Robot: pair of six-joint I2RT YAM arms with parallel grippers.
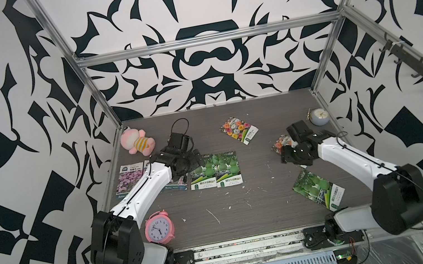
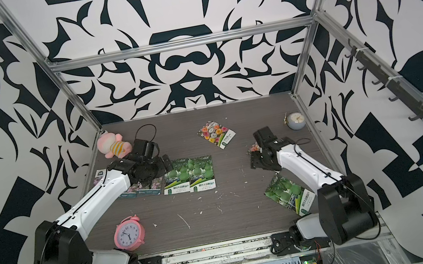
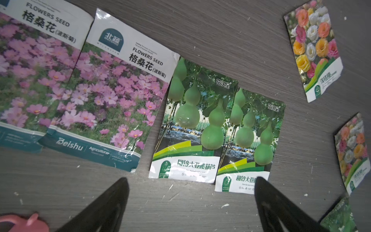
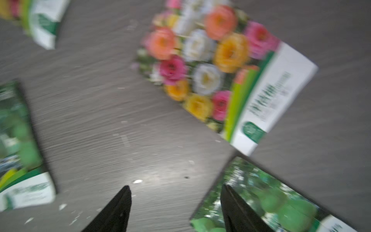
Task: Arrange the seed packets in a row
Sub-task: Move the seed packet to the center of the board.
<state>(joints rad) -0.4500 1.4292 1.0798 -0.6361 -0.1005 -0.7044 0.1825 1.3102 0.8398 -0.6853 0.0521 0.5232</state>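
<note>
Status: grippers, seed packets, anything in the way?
Left gripper open over row. Right gripper open, empty. Loose: far floral packet, near floral packet, gourd packet. Pink clock clear of row.

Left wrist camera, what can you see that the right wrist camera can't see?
Only the left wrist view shows two purple-pink flower packets, the inner gourd packet, a bit of the pink clock and the open left end effector. Only the right wrist view shows the open right end effector and the gourds printed on the loose gourd packet. Both show the two mixed-bloom packets, the row-end gourd packet, some of the loose gourd packet and the grey table, though the right wrist view is blurred.
</note>
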